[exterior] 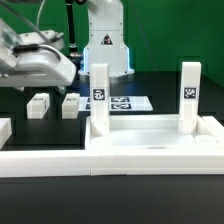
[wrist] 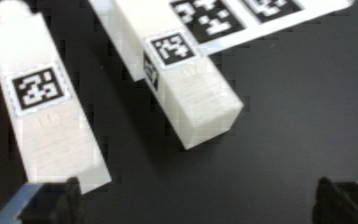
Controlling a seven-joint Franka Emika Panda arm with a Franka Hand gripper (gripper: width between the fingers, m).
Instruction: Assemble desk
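Note:
The white desk top [exterior: 150, 143] lies at the front of the table, tray side up. Two square white legs stand upright in its far corners, one on the exterior view's left [exterior: 100, 95] and one on its right [exterior: 189, 95]. Two more tagged legs lie loose on the black table, one further left [exterior: 38, 104] and one beside it [exterior: 72, 103]. In the wrist view they are one leg [wrist: 51, 115] and the other [wrist: 190, 85], side by side. My gripper [exterior: 55, 72] hovers above them, open and empty [wrist: 202, 205], with a dark fingertip [wrist: 51, 200] at each edge.
The marker board [exterior: 125, 102] lies flat behind the desk top and also shows in the wrist view [wrist: 247, 15]. Long white border rails [exterior: 40, 162] run along the front of the table. The robot base [exterior: 105, 45] stands at the back.

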